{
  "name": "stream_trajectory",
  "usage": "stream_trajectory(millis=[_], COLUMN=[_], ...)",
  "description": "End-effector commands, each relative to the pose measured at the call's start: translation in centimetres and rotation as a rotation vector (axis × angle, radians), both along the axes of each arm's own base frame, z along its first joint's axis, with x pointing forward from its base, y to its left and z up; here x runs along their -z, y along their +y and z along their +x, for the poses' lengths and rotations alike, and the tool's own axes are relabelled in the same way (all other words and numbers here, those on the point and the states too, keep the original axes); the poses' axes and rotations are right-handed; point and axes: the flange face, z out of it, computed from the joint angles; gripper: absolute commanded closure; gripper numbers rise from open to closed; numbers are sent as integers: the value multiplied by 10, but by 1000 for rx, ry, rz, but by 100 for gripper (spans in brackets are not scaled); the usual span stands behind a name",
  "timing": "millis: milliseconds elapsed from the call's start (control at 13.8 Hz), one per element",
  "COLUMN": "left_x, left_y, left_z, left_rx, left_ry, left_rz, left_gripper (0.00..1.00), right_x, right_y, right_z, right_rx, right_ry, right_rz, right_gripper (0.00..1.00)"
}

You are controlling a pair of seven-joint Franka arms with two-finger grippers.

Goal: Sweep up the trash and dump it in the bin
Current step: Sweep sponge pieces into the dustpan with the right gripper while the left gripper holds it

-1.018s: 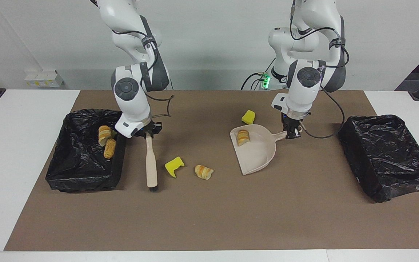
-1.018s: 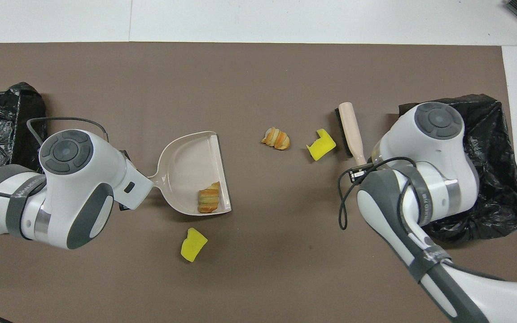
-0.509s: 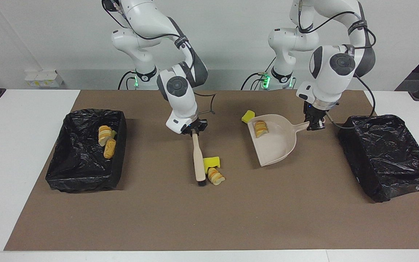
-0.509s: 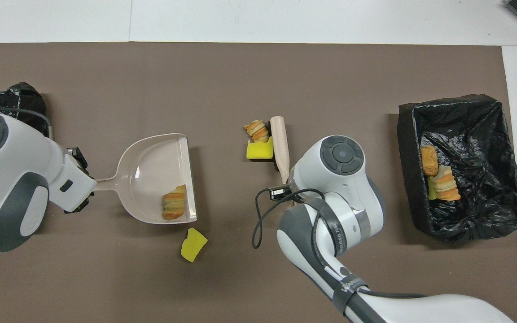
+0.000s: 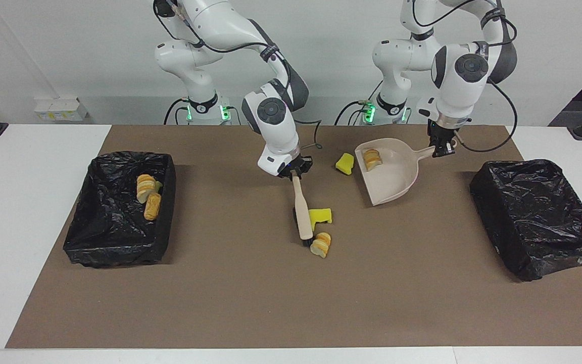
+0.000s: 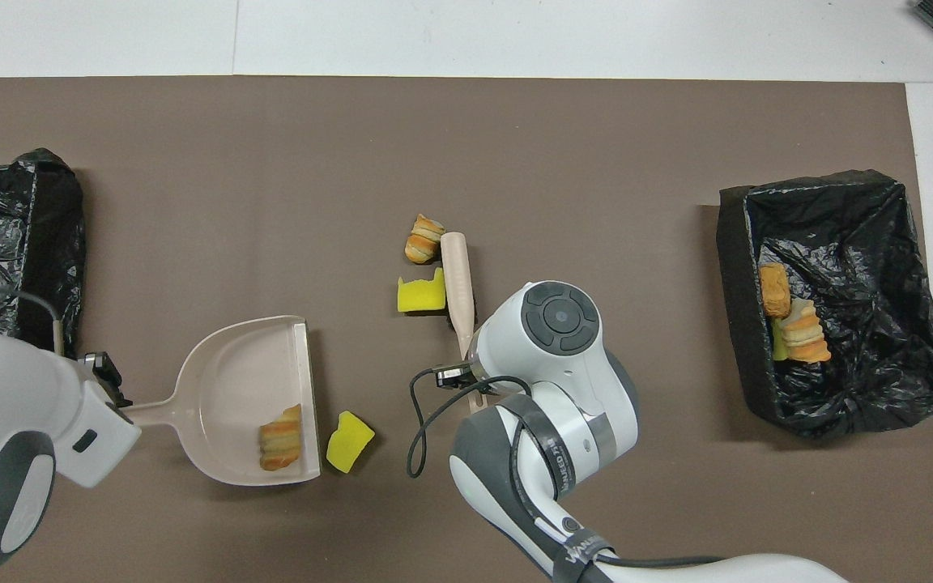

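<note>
My right gripper (image 5: pixel 296 174) is shut on the handle of the beige brush (image 5: pixel 303 212), whose bristles rest on the mat. A yellow sponge chunk (image 5: pixel 320 216) and a bread lump (image 5: pixel 321 244) lie against the brush, on the side toward the left arm's end. My left gripper (image 5: pixel 441 150) is shut on the handle of the beige dustpan (image 5: pixel 394 177). One bread lump (image 5: pixel 372 159) sits in the pan near its lip. Another yellow chunk (image 5: pixel 344 164) lies just outside that lip. In the overhead view the dustpan (image 6: pixel 232 389) and this chunk (image 6: pixel 349 441) nearly touch.
A black-lined bin (image 5: pixel 114 237) at the right arm's end holds two bread lumps (image 5: pixel 148 196). A second black-lined bin (image 5: pixel 538 217) stands at the left arm's end. Brown mat (image 5: pixel 271 303) covers the table, with white tabletop around it.
The right arm swept the brush from beside its bin toward the table's middle, pushing the sponge chunk and bread lump along. The left arm drew the dustpan closer to the robots, beside the other yellow chunk.
</note>
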Motion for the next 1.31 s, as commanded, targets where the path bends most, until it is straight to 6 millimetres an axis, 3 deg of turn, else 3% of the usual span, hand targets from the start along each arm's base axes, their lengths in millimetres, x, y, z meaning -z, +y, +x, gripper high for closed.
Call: stream_trajectory(millis=[0, 73, 218, 436, 509, 727, 945, 1091, 1236], left_x=[7, 9, 15, 41, 48, 64, 79, 86, 89], left_y=[2, -5, -23, -70, -83, -92, -99, -108, -102], left_z=[-58, -70, -83, -112, -117, -102, -66, -46, -30], left_rx=[-18, -55, -123, -210, -269, -337, -360, -342, -289], left_ry=[-43, -49, -30, -44, -67, -70, -57, -69, -77], left_rz=[29, 54, 113, 200, 211, 159, 108, 77, 42], left_gripper=[100, 100, 100, 100, 100, 100, 100, 100, 100], right_x=[3, 2, 9, 12, 11, 9, 1, -11, -18], right_y=[21, 32, 25, 30, 40, 55, 76, 98, 112], right_z=[-35, -54, -76, -103, -115, -130, -147, -175, -194], right_rx=[-12, -27, -37, -105, -124, -181, -193, -195, -168], right_ry=[19, 24, 18, 20, 20, 27, 30, 50, 69], right_rz=[13, 4, -12, -24, -26, -12, 22, 58, 69], right_gripper=[100, 100, 100, 100, 100, 100, 100, 100, 100])
